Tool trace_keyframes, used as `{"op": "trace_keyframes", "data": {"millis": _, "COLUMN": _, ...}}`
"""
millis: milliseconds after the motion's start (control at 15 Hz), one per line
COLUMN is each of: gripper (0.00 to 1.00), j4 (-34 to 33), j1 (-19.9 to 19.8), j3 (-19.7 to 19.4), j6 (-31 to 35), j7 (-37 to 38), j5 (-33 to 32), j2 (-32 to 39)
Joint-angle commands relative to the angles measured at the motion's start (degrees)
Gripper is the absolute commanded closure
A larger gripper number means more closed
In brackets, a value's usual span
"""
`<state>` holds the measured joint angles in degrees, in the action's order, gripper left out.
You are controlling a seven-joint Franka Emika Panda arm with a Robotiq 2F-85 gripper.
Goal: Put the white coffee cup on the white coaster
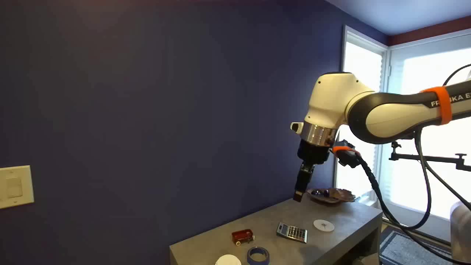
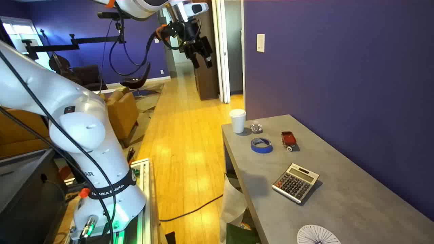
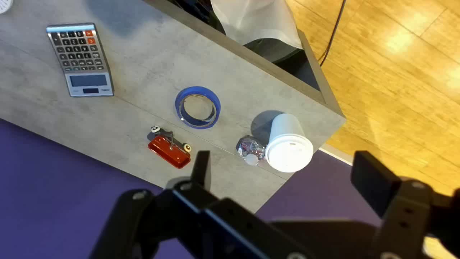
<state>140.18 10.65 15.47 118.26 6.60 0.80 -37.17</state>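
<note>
The white coffee cup is a tall paper cup with a white lid. It stands upright near a table corner: the cup in an exterior view [image 2: 238, 121], its lid at the bottom edge of an exterior view [image 1: 228, 260], and the cup in the wrist view [image 3: 289, 153]. The white coaster [image 1: 323, 225], a flat round disc with dark radial lines, lies towards the table's opposite end; it is cut off in an exterior view [image 2: 317, 235] and in the wrist view [image 3: 4, 5]. My gripper [image 1: 298, 195] is open and empty, high above the table [image 2: 366, 203]. Its fingers [image 3: 282, 160] are wide apart.
A clear glass piece [image 3: 251, 149] sits beside the cup. A blue tape roll [image 3: 198, 107], a red toy wagon [image 3: 169, 151] and a calculator [image 3: 81, 59] lie between cup and coaster. A dark dish [image 1: 329, 195] stands at the far end. A purple wall [image 2: 339, 84] borders the table.
</note>
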Motion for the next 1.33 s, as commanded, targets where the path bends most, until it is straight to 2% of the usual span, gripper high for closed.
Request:
{"op": "trace_keyframes", "data": {"millis": 0, "gripper": 0.00, "j4": -0.2, "j1": 0.5, "j3": -0.4, "j6": -0.2, "j7": 0.3, "j5": -0.4, "j2": 0.1}}
{"op": "trace_keyframes", "data": {"millis": 467, "gripper": 0.00, "j4": -0.2, "j1": 0.5, "j3": -0.4, "j6": -0.2, "j7": 0.3, "j5": -0.4, "j2": 0.1}}
{"op": "trace_keyframes", "data": {"millis": 533, "gripper": 0.00, "j4": -1.2, "j1": -0.1, "j3": 0.7, "j6": -1.4, "j7": 0.3, "j5": -2.3, "j2": 1.5}}
{"op": "trace_keyframes", "data": {"millis": 933, "gripper": 0.00, "j4": -11.1, "j1": -0.2, "j3": 9.1, "j6": -11.8, "j7": 3.9, "j5": -13.1, "j2": 16.7}}
{"op": "trace_keyframes", "data": {"millis": 1067, "gripper": 0.00, "j4": -15.8, "j1": 0.2, "j3": 11.5, "j6": -15.1, "j7": 4.6, "j5": -17.7, "j2": 23.7}}
{"op": "trace_keyframes", "data": {"millis": 1133, "gripper": 0.00, "j4": -18.4, "j1": -1.5, "j3": 14.2, "j6": -16.9, "j7": 4.1, "j5": -19.6, "j2": 26.9}}
{"op": "trace_keyframes", "data": {"millis": 1267, "gripper": 0.00, "j4": -23.6, "j1": -1.6, "j3": 16.7, "j6": -21.4, "j7": 3.7, "j5": -24.3, "j2": 33.5}}
